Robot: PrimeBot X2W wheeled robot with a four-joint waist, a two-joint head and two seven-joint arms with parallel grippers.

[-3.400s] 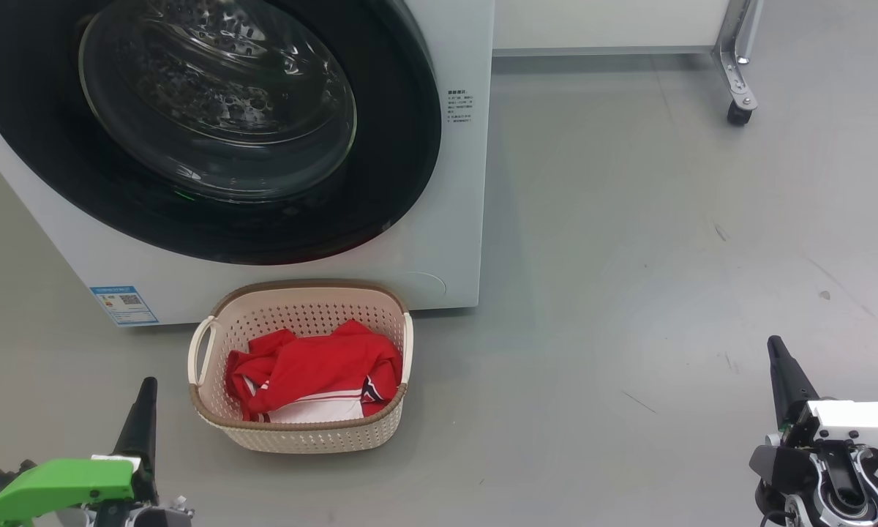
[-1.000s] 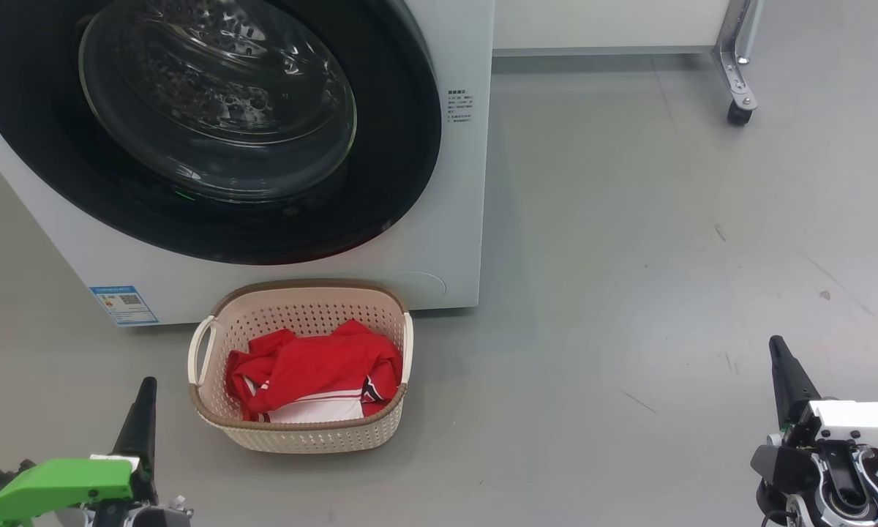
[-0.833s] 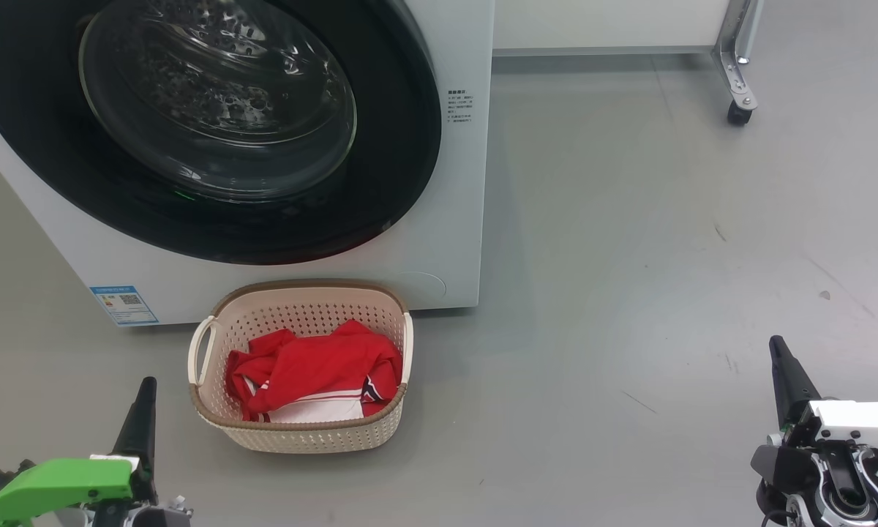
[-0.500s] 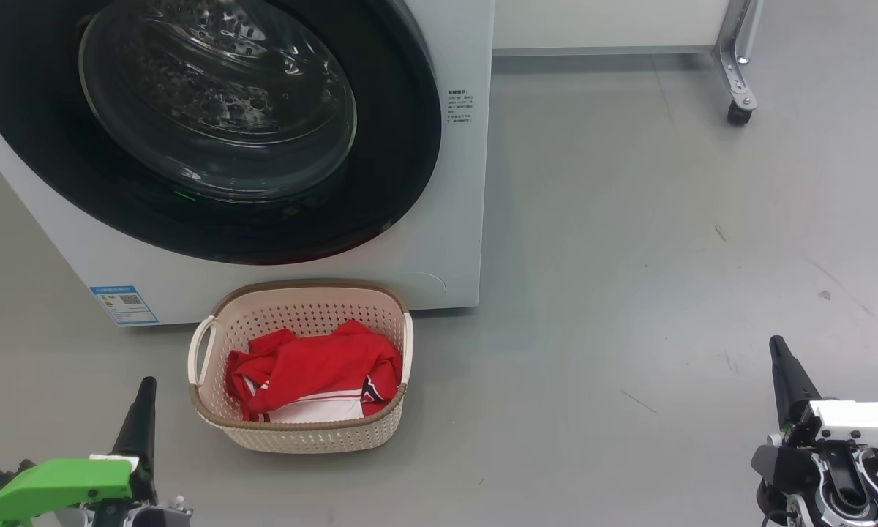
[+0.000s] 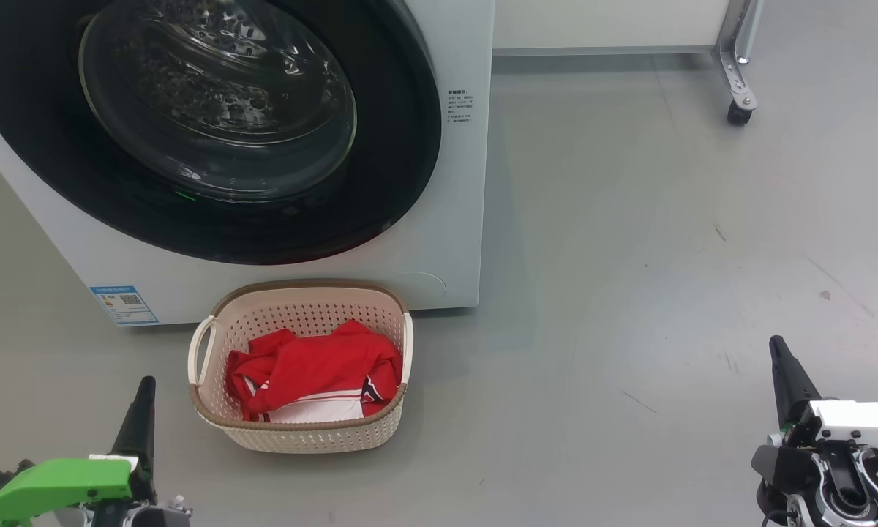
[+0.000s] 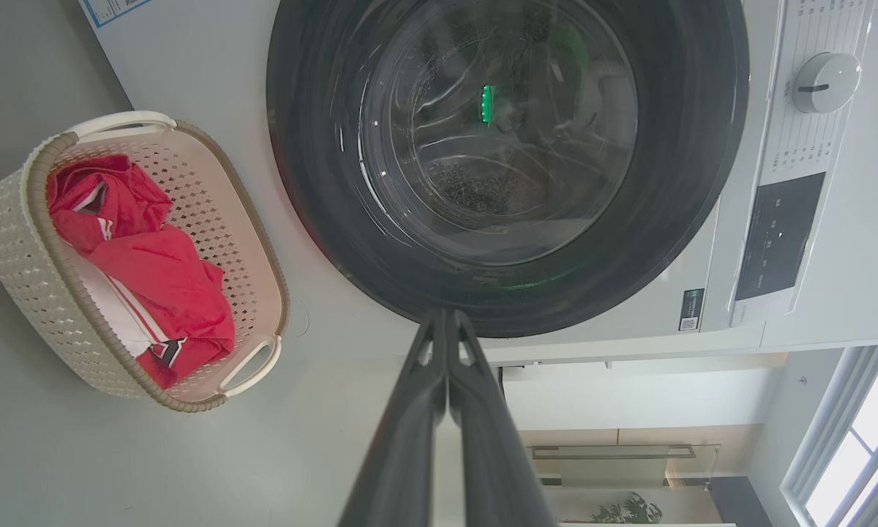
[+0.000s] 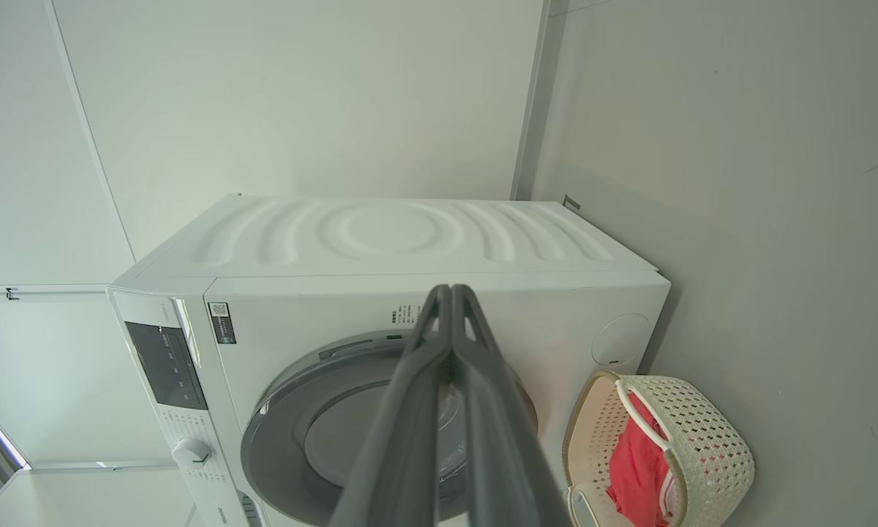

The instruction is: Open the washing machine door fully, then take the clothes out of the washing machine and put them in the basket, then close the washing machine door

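Red clothes (image 5: pixel 314 373) lie in the basket (image 5: pixel 307 438), on the floor just before the lower front edge of the washing machine (image 5: pixel 453 241); from the head, the washing machine door (image 5: pixel 402 146) sits flush, and my left gripper (image 5: pixel 146 382) and right gripper (image 5: pixel 777 344) hang low, well apart from everything. Left wrist: my fingers (image 6: pixel 417 410) pressed together, empty, pointing at the door. Right wrist: fingers closed, empty. Nothing has shifted these last seconds, so I judge the task finished

The head camera looks steeply down on the washing machine (image 5: pixel 453 219) and basket (image 5: pixel 300 286); both wrist cameras, seemingly rolled sideways, share them.
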